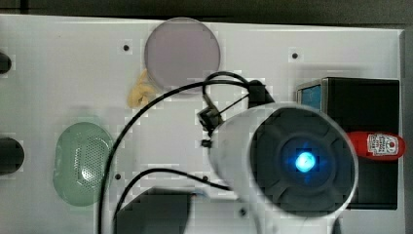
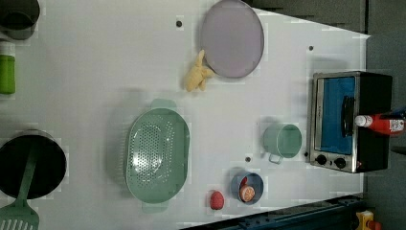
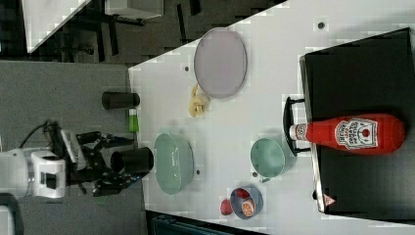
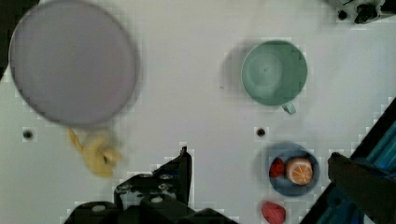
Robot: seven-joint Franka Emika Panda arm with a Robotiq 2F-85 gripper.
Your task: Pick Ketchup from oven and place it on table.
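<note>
The Ketchup (image 3: 352, 134), a red bottle with a white cap, lies on its side on the flat black roof of the oven (image 3: 362, 73). It also shows on the oven (image 1: 363, 105) at the top view's right as the Ketchup (image 1: 377, 145), and on the oven (image 2: 335, 120) as the Ketchup (image 2: 382, 123). My gripper (image 3: 128, 161) hangs high over the white table (image 2: 95, 72), well away from the oven. It is open with nothing between its fingers (image 4: 161, 184). In the wrist view my gripper (image 4: 259, 158) looks down on the table's middle.
On the table stand a lilac plate (image 2: 232, 38), a yellow lump (image 2: 197, 76), a green colander (image 2: 157, 153), a green cup (image 2: 282, 140), a blue bowl of fruit (image 2: 247, 188) and a strawberry (image 2: 217, 200). A black pot (image 2: 31, 163) and a green bottle (image 2: 7, 67) sit at the left view's left.
</note>
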